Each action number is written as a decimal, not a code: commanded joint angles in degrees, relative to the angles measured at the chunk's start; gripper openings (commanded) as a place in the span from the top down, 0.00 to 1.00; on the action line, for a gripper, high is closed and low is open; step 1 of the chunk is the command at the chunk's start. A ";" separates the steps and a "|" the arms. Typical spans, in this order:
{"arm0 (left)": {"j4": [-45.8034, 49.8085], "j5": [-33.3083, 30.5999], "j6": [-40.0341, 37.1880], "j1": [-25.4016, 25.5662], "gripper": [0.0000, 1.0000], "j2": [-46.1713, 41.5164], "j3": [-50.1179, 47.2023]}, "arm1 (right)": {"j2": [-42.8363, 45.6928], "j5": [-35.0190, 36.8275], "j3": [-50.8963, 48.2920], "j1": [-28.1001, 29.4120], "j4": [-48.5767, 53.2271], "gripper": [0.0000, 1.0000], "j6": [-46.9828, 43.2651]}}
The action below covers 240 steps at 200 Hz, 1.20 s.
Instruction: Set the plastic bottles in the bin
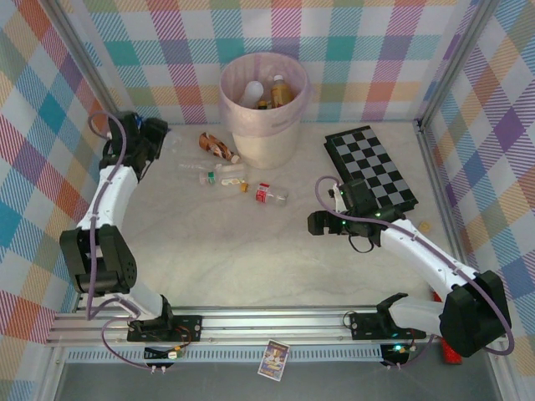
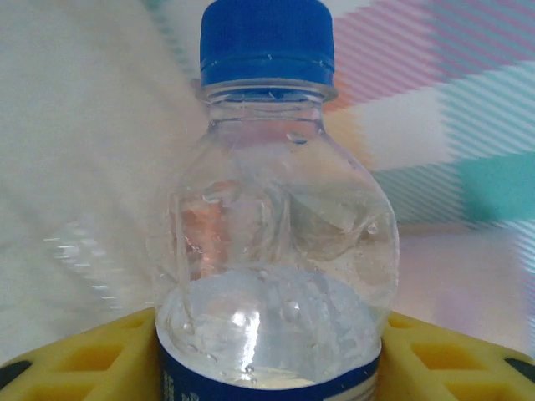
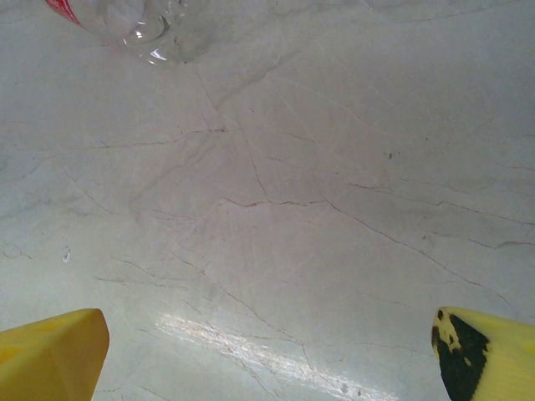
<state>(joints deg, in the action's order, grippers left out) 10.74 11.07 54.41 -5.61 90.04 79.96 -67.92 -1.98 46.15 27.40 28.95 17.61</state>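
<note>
Inside the bin [image 1: 251, 138], seemingly bottles [image 1: 281, 88] — left claw [image 1: 165, 136] holds blue-capped bottle [image 2: 267, 209], right claw [image 3: 269, 322] wide.

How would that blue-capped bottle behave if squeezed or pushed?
The bottle looks mostly empty, clear through apart from droplets, so it is probably very light. Its thin walls show creases, so it would likely crumple under a firm squeeze. Being round and smooth, it may slip or roll if pushed.

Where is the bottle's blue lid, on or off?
On. The blue cap sits over the neck of the clear bottle between the yellow fingers.
</note>
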 commanded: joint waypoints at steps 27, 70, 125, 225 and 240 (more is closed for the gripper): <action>2.03 0.28 -2.95 7.21 0.47 -1.15 13.33 | -0.54 -1.02 -1.17 0.51 -2.05 0.01 1.32; -1.33 0.18 -6.76 12.85 0.49 5.08 25.51 | 0.09 -0.63 -1.33 0.77 -1.86 0.01 1.72; 1.94 1.82 -11.21 18.45 0.51 20.40 46.62 | -0.48 -0.14 -2.63 0.82 -2.01 0.01 1.72; 19.37 -9.42 -23.25 23.45 0.50 39.60 69.29 | 3.66 2.39 -4.72 0.84 -0.26 0.01 1.40; 19.84 -9.65 -22.79 23.45 0.49 40.74 69.33 | 3.85 2.42 -5.15 0.90 -0.47 0.01 1.52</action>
<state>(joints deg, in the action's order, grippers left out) 27.64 5.26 35.03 17.54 129.51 147.13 -65.14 -0.19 42.30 27.88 28.10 18.68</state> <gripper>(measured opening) 0.508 0.988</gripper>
